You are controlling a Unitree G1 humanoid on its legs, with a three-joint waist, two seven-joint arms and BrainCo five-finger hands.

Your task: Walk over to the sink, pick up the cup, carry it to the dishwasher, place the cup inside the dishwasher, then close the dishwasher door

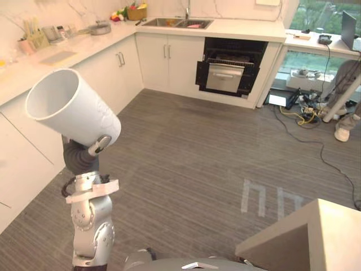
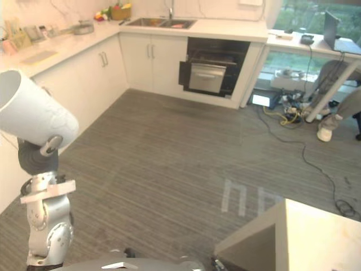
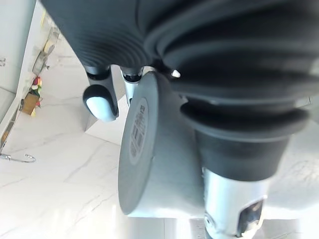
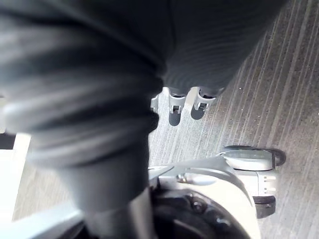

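My left hand is raised at the left with its fingers curled round a large white cup, which tilts with its mouth up and to the left. In the left wrist view the cup's grey base sits against the palm, with a dark-tipped finger beside it. The dishwasher stands far ahead under the counter, black, with its door hanging open. The sink is set in the counter just left of it. My right hand hangs over the striped floor with relaxed fingers, holding nothing.
White cabinets and a counter with kitchen items run along the left. A desk with a laptop, floor cables and a person's shoe lie at the right. A beige block's corner juts in at lower right.
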